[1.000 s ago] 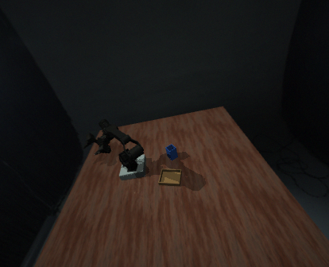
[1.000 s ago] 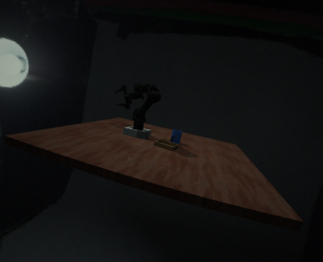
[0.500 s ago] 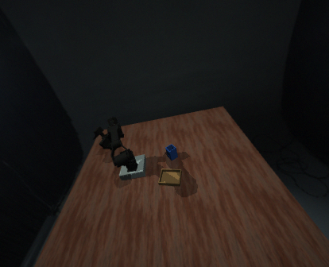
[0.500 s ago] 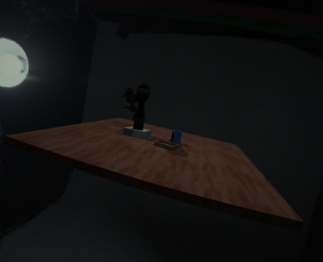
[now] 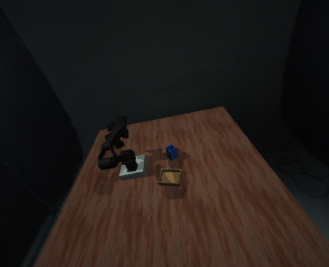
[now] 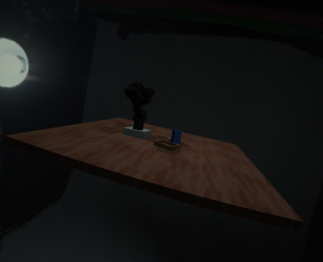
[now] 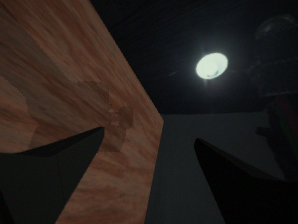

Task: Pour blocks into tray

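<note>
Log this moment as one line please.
cup: upright on table | tray: beside cup | jaws: open, holding nothing | pour: not done

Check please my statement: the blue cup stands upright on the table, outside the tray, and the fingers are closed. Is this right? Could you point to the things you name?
Not quite: the fingers are open, not closed; the wrist view shows them wide apart. The rest holds: the blue cup (image 5: 172,152) (image 6: 176,136) stands upright on the table (image 5: 225,191) (image 6: 205,168), outside the tray (image 5: 170,184) (image 6: 166,147).
</note>
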`<state>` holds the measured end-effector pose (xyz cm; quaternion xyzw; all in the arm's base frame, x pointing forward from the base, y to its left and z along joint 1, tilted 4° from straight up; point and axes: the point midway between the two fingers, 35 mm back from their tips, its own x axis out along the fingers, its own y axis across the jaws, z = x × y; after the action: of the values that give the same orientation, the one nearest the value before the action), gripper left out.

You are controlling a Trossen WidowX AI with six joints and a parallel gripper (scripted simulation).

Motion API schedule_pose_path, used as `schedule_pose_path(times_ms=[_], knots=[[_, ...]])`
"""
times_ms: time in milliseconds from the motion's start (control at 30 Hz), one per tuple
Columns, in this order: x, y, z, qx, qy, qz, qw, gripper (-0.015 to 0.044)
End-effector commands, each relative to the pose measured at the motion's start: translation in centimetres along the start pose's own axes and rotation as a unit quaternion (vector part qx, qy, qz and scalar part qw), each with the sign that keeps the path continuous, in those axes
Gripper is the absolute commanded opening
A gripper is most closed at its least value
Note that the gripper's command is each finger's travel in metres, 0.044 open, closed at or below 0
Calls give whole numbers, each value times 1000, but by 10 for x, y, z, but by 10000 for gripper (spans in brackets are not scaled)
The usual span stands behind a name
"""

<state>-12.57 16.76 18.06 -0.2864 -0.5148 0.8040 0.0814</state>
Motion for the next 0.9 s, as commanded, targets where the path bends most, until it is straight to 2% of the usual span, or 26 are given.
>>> schedule_pose_path(times_ms=[0,433,867], knots=[[-8,2,-25,66,55,-15,996,440],[-49,11,-91,255,208,-95,939,440],[-108,34,-139,420,332,-208,819,440]])
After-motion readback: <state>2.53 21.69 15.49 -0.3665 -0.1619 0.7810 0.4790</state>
